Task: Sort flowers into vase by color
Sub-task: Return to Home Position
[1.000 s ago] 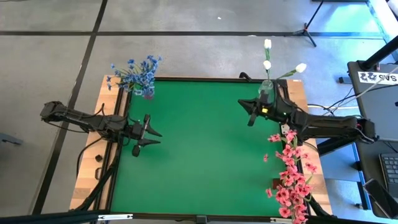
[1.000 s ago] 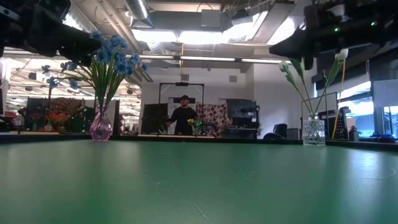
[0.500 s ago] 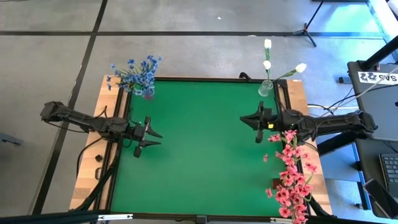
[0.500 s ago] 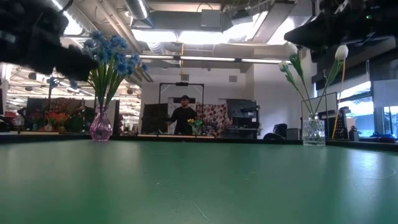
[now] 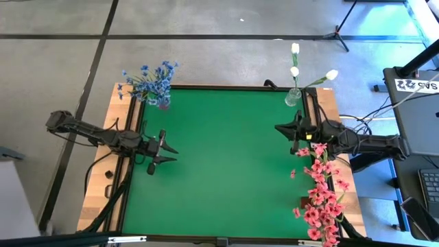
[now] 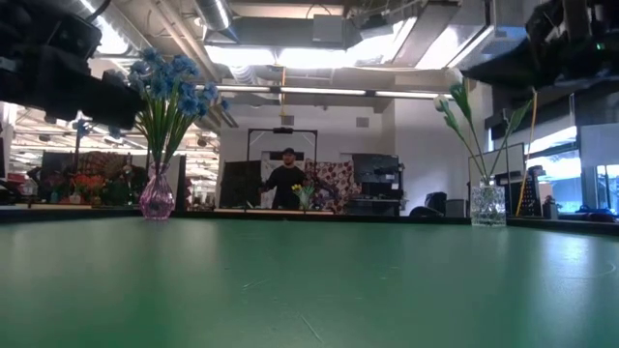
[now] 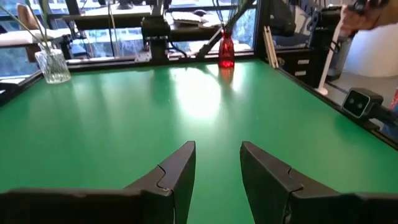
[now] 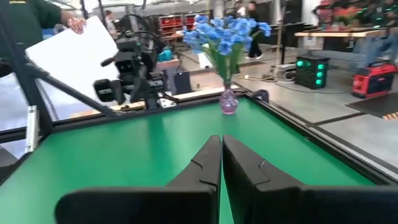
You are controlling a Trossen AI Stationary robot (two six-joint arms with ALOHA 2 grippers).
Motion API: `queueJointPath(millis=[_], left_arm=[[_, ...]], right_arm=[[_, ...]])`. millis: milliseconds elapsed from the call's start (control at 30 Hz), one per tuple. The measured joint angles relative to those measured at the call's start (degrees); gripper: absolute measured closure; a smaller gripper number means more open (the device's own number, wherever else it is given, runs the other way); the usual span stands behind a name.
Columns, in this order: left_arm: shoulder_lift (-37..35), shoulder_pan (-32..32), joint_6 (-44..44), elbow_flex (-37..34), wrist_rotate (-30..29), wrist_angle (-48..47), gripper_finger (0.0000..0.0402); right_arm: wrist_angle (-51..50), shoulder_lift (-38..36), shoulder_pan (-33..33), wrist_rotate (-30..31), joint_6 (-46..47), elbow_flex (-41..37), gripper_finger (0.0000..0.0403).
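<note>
High: right gripper (image 5: 280, 129) hangs just beside pink flowers (image 5: 319, 192) at surface (image 5: 219, 158) edge. I'd retract level, clear of blooms. Left gripper (image 5: 171, 153) opp. side.
L wrist: fingers (image 7: 179, 173) narrowly apart, empty.
R wrist: fingers (image 8: 210, 160) pressed together, empty.

On the green table (image 6: 309, 280), a pink vase (image 6: 157, 199) of blue flowers (image 6: 174, 77) stands far left and a glass vase (image 6: 488, 205) of green stems (image 6: 462, 130) far right, with a person (image 6: 286, 180) standing in the room behind.
</note>
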Motion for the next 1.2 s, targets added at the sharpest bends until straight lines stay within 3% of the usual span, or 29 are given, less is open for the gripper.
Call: queueJointPath(millis=[333, 700, 1200], left_arm=[[-11.4, 0.0, 1.5, 0.0, -0.5, -9.1, 0.0278], [-22.4, 0.0, 6.7, 0.1, -0.4, -11.2, 0.0278], [-22.6, 2.2, 1.3, 0.1, 0.1, -11.4, 0.0278]], right_arm=[[0.5, -15.9, 0.0, 0.7, 5.0, -10.6, 0.0386], [-0.9, -15.8, 0.0, 3.0, 4.4, -11.1, 0.0386], [-0.9, -12.0, 0.0, 0.4, 2.9, -11.6, 0.0386]])
